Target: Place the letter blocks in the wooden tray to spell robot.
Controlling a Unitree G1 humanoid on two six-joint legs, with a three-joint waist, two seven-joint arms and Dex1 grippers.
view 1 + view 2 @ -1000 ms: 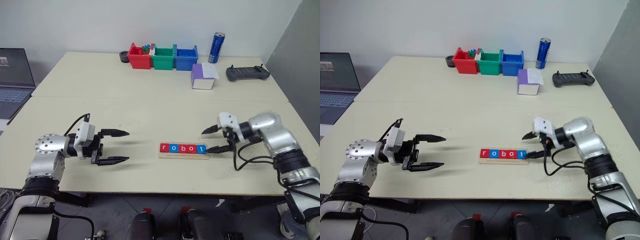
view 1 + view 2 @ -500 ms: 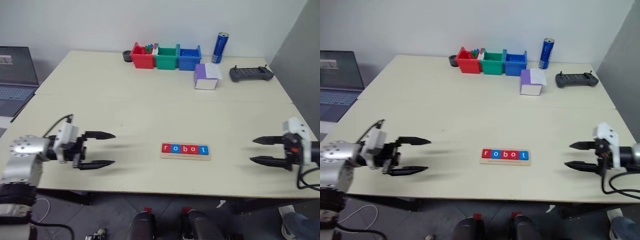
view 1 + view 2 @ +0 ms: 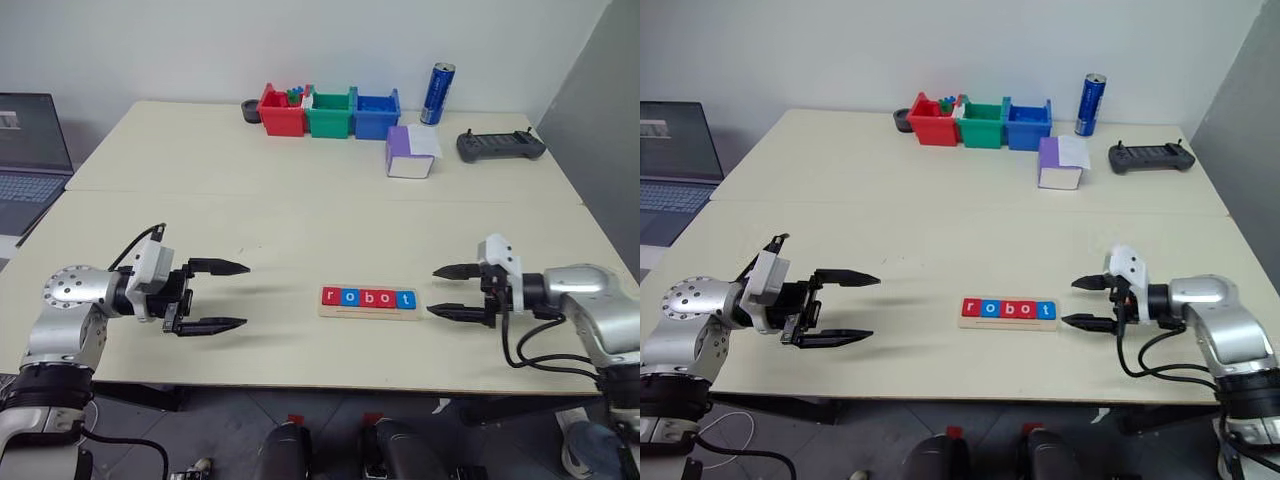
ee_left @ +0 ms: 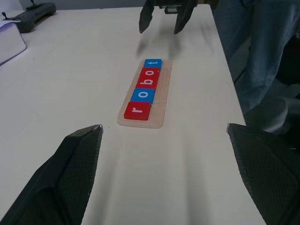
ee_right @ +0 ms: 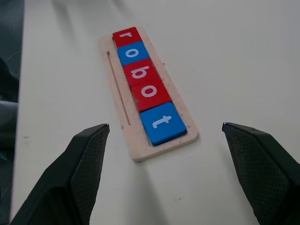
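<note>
The wooden tray (image 3: 368, 311) lies near the table's front edge with the letter blocks (image 3: 367, 297) lined up on it, reading r, o, b, o, t in red and blue. In the right wrist view the same row (image 5: 146, 83) sits on the pale tray (image 5: 123, 122). My right gripper (image 3: 448, 291) hovers just right of the tray, open, holding nothing. Well to the left of the tray, my left gripper (image 3: 232, 296) is also open with nothing between its fingers. The left wrist view shows the tray (image 4: 157, 118) and the right gripper (image 4: 163, 20) beyond it.
Red (image 3: 279, 111), green (image 3: 330, 113) and blue (image 3: 372, 113) bins stand at the table's back. A blue can (image 3: 435, 94), a purple-and-white box (image 3: 408, 153) and a black controller (image 3: 500, 146) are at the back right. A laptop (image 3: 30, 150) is at far left.
My right gripper pulled away from the tray's right end, swung far right, then came back to just right of the tray. The left gripper stayed roughly in place.
</note>
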